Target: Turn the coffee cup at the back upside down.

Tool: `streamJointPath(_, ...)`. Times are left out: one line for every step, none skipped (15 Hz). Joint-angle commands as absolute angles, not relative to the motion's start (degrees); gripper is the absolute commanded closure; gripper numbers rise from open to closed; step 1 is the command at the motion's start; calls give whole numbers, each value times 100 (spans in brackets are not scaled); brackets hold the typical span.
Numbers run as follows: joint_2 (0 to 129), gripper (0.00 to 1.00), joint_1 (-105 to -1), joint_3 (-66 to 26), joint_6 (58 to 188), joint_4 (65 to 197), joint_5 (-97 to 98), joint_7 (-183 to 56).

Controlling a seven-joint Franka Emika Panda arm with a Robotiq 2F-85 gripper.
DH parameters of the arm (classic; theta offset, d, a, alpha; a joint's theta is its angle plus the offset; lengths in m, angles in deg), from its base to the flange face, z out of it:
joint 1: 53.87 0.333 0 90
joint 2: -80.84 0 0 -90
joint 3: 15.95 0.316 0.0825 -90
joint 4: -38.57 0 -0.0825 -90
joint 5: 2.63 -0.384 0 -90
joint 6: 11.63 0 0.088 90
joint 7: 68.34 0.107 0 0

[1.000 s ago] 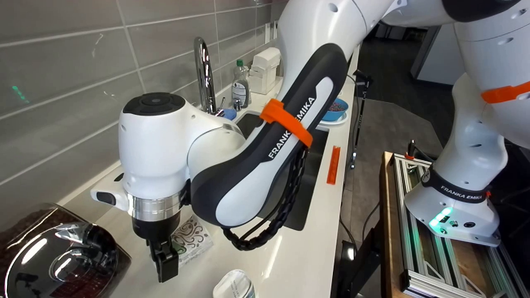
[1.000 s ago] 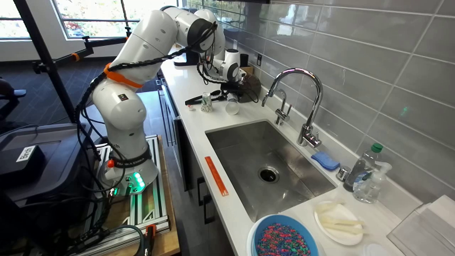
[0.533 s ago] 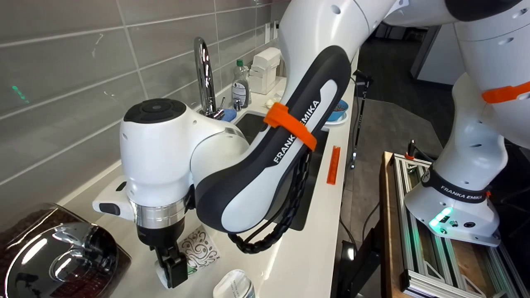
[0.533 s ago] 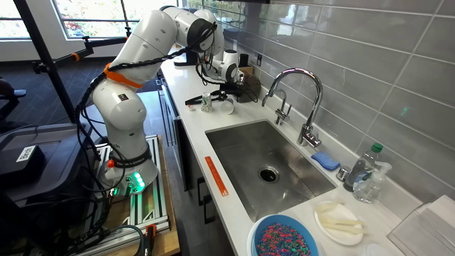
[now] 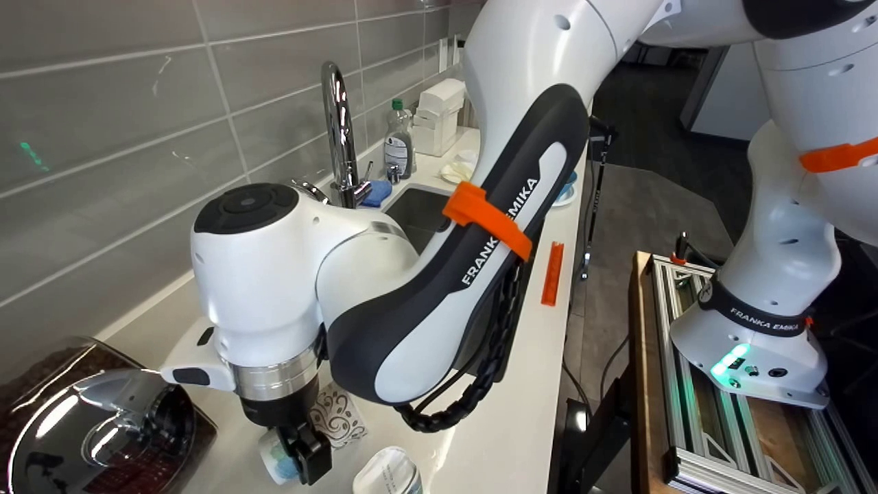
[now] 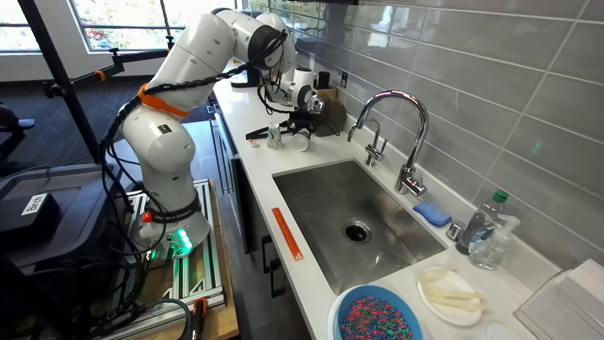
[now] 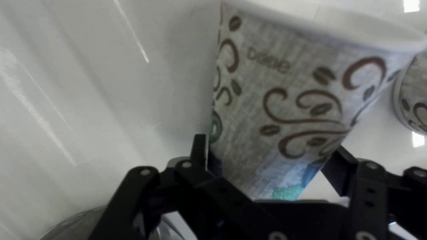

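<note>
Table (image 6: 325, 153): white, run along grey wall tiles (image 6: 542, 80), sink (image 6: 321, 215) let in.
Flip step: grasp of the coffee cup (image 7: 287, 96) cannot be confirmed or ruled out; inversion not yet done.
Next cup move: sides clamped if not already, cup lifted, mouth tipped down, rim set down.
Cup vs claw (image 7: 265, 156): seen on its side, mouth turned toward sink, narrow end flanked by both jaws.
Claw grip: jaws spread around cup; whether firmly held cannot be told.

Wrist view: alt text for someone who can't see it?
A paper cup printed with brown swirls and coffee beans tilts between the jaws of the black gripper over a white counter, open rim toward the top; whether it is clamped is unclear. A similarly printed cup is cut off at the right edge.
</note>
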State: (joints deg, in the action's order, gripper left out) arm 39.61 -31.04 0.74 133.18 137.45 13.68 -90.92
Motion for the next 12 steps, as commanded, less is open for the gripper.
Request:
streamJointPath(3861, 44, -3145, 165, 13252, 13642, 1366, -9241)
streamJointPath(3862, 55, -3200, 219, 13326, 13653, 1307, -9279)
streamJointPath(3877, 58, -3253, 264, 13425, 13676, 1249, -9283)
streamJointPath(3895, 60, -3311, 314, 13512, 13712, 1195, -9297)
streamJointPath(3920, 63, -3397, 382, 13650, 13766, 1114, -9315)
streamJointPath(3944, 63, -3482, 454, 13817, 13822, 1025, -9323)
streamJointPath(3967, 63, -3582, 534, 14014, 13888, 915, -9334)
streamJointPath(4002, 64, -3675, 590, 14216, 13985, 807, -9299)
streamJointPath(4046, 63, -3755, 638, 14442, 14093, 715, -9253)
streamJointPath(4108, 63, -3866, 696, 14729, 14259, 605, -9200)
streamJointPath(4165, 64, -3956, 731, 15017, 14424, 532, -9152)
streamJointPath(4225, 64, -4041, 772, 15293, 14572, 464, -9105)
